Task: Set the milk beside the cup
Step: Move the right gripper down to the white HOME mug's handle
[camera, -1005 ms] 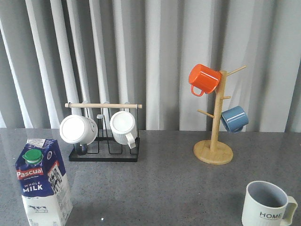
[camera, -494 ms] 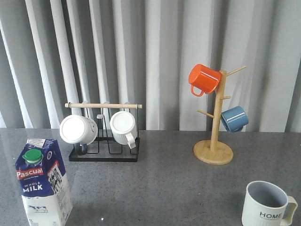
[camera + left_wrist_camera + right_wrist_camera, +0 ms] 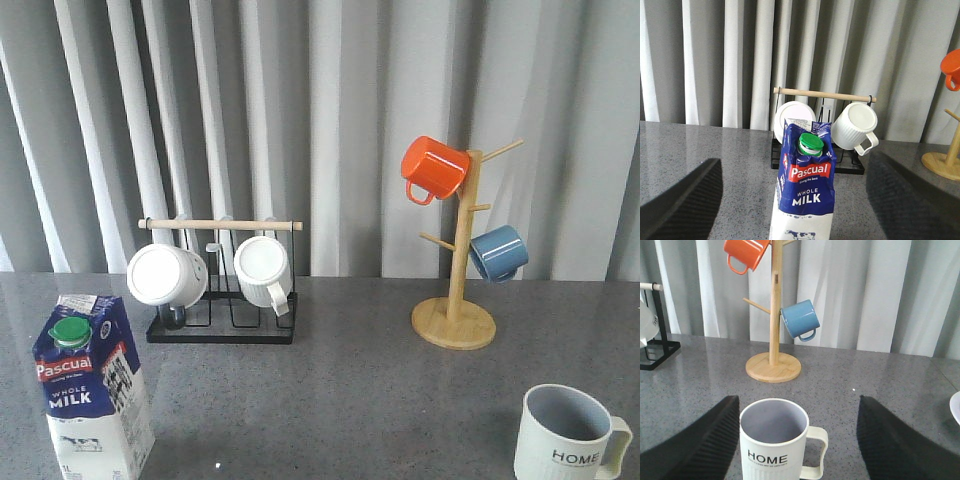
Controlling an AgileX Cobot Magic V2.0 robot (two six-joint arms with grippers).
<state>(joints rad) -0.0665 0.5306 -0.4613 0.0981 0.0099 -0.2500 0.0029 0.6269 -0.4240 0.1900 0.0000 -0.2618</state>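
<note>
The milk [image 3: 88, 390] stands upright at the near left of the grey table [image 3: 340, 390], a blue-and-white gable-top carton with a green round cap [image 3: 68, 332], a red band reading "Pascual" and white letters "WHOLE MILK" below it. Well apart from it, at the near right of the same table, sits the cup [image 3: 572, 434], off-white with a grey inside, its handle turned to the right and "HOME" printed in black on its side. Seen from the left wrist, the left gripper [image 3: 800, 200] has its two dark fingers [image 3: 685, 197] spread wide, one on each side of the carton and not touching it. From the right wrist, the right gripper [image 3: 797, 440] is likewise spread wide, the HOME mug standing between its fingers with a gap on both sides. Behind the carton, a black wire rack [image 3: 222, 325] with a wooden bar holds two white ribbed mugs [image 3: 262, 270]. Farther right, a wooden mug tree [image 3: 456, 300] carries an orange mug [image 3: 433, 168] high up and a blue mug [image 3: 498, 252] lower down, all before pale curtains [image 3: 330, 120].
</note>
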